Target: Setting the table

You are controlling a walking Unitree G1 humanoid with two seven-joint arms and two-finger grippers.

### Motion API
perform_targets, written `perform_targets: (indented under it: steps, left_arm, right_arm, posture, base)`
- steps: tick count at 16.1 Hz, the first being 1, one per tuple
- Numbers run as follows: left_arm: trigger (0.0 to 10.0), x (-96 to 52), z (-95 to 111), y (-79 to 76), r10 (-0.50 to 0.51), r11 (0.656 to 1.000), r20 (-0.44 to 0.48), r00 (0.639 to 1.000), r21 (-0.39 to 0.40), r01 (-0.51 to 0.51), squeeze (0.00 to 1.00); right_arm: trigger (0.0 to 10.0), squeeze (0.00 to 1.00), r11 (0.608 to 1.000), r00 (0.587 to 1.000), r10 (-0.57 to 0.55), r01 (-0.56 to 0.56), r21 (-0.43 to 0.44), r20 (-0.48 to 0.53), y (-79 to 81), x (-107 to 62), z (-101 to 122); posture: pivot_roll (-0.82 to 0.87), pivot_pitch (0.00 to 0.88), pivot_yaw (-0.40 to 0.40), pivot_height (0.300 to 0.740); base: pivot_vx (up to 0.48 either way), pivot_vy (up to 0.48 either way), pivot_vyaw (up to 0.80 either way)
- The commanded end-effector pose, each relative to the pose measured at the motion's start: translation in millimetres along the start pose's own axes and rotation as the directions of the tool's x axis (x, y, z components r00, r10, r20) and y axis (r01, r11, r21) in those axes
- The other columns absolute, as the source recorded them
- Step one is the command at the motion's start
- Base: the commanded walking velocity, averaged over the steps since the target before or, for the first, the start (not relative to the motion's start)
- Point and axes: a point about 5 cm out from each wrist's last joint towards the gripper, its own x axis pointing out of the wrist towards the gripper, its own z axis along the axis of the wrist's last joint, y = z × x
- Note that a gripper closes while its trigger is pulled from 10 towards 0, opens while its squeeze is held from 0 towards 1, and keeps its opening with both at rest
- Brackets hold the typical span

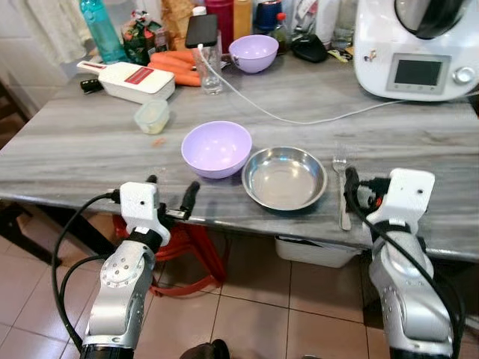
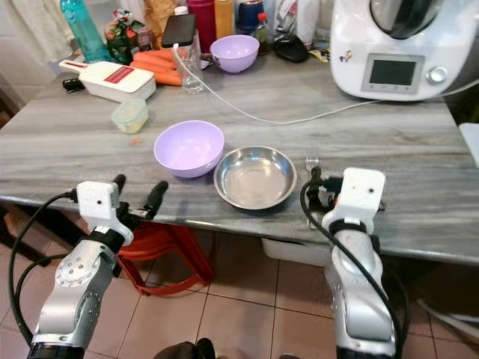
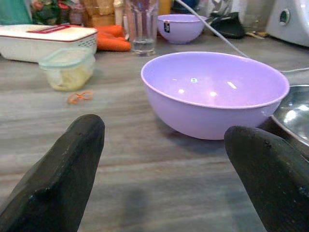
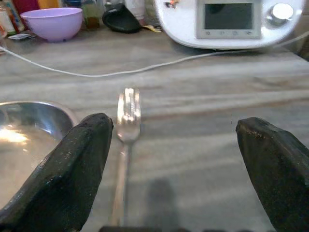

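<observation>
We stand at the near edge of a grey marble-patterned table (image 1: 90, 142). Our left gripper (image 1: 171, 191) hovers at that edge with its fingers spread wide, just in front of a purple bowl (image 1: 216, 148). Touching the bowl's right side is a steel plate (image 1: 284, 177). To the right of the plate lies a fork (image 1: 342, 187), handle toward us, tines pointing away. Our right gripper (image 4: 176, 159) sits low over the table, fingers wide apart, with the fork handle just beside its left finger. On the far side we see a second purple bowl (image 1: 254, 52), a white kitchen machine (image 1: 415, 45) at far right, a glass (image 1: 210, 67), carrots (image 1: 176, 66), a white slicer (image 1: 135, 80) and a small lidded container (image 1: 152, 116). A white cable (image 1: 299, 120) runs across the table.
</observation>
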Motion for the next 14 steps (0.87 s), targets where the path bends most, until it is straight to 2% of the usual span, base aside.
perform_targets:
  steps: [1,2,7,14]
  left_arm:
    - [10.0,-3.5,-4.4,5.0,0.04,0.999,-0.014,0.999,0.017,-0.04,0.0]
    - [10.0,-3.6,-6.0,5.2,0.061,0.998,-0.018,0.998,0.026,-0.06,0.0]
    - [10.0,0.4,-7.6,2.6,0.071,0.997,-0.016,0.997,0.039,-0.071,0.0]
    - [10.0,2.2,-8.4,2.6,0.073,0.997,-0.017,0.997,0.04,-0.073,0.0]
  right_arm:
    - [10.0,0.0,1.0,0.999,0.011,-0.012,0.01,0.044,0.7,-3.3,8.3]
    - [10.0,0.0,1.0,0.999,0.011,-0.012,0.011,0.047,-0.8,-5.0,7.8]
    - [10.0,0.0,0.999,0.998,0.029,-0.03,0.011,0.061,2.9,-4.3,8.8]
    - [10.0,0.0,0.999,0.997,0.037,-0.039,0.025,0.071,6.2,1.5,10.7]
  posture:
    - [-0.1,0.106,0.092,0.74]
    - [-0.1,0.108,0.092,0.74]
    - [-0.1,0.105,0.096,0.74]
    - [-0.1,0.106,0.097,0.74]
  base:
    - [0.0,0.0,-0.65]
    - [0.0,0.0,-0.55]
    - [0.0,0.0,0.0]
    - [-0.292,0.0,0.0]
